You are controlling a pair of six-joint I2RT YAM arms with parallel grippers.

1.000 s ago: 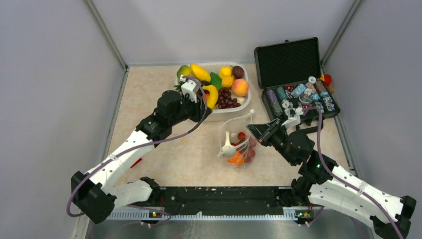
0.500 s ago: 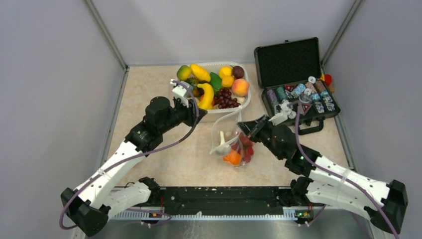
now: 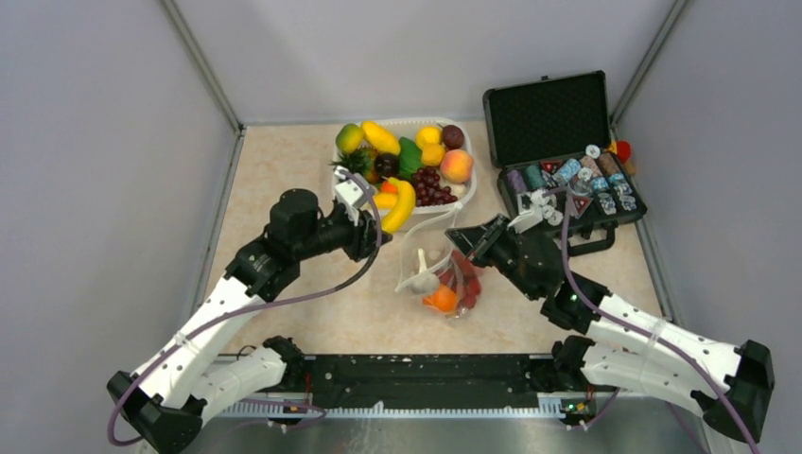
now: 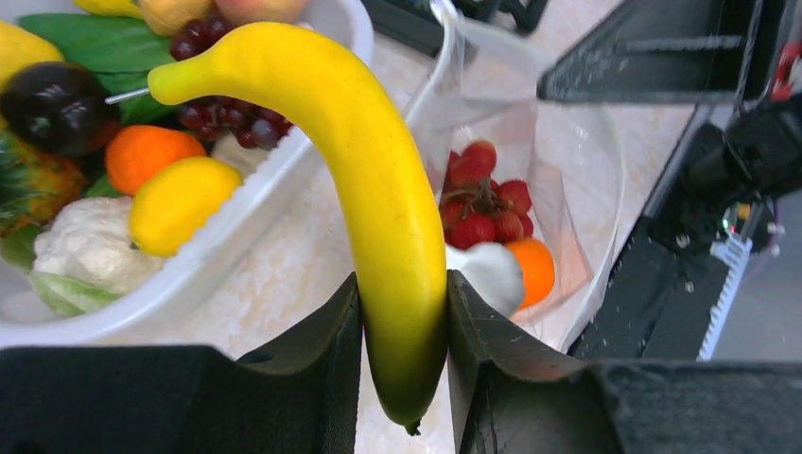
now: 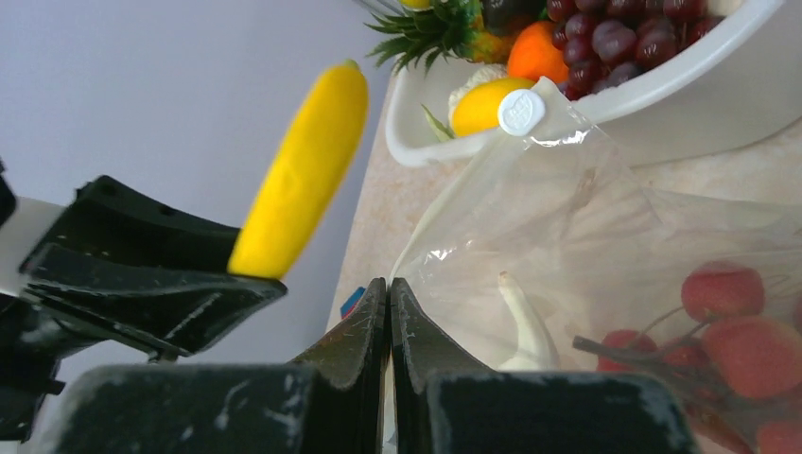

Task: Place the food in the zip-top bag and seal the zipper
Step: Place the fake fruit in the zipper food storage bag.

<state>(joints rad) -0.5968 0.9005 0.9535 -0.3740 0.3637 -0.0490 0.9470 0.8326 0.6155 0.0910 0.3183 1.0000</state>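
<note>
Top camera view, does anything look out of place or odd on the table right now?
One thing: a small red and yellow item sits between the open black case and the right wall, away from the white tub where the fruit lies. I cannot tell what it is. Nothing looks spilled.

Bag (image 4: 567,170) mouth open; tub (image 4: 255,203) crowds far side, apparently.

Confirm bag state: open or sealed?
Open. The zip-top bag mouth gapes in the left wrist view, tomatoes showing inside; the right claw pinches its rim.
</note>
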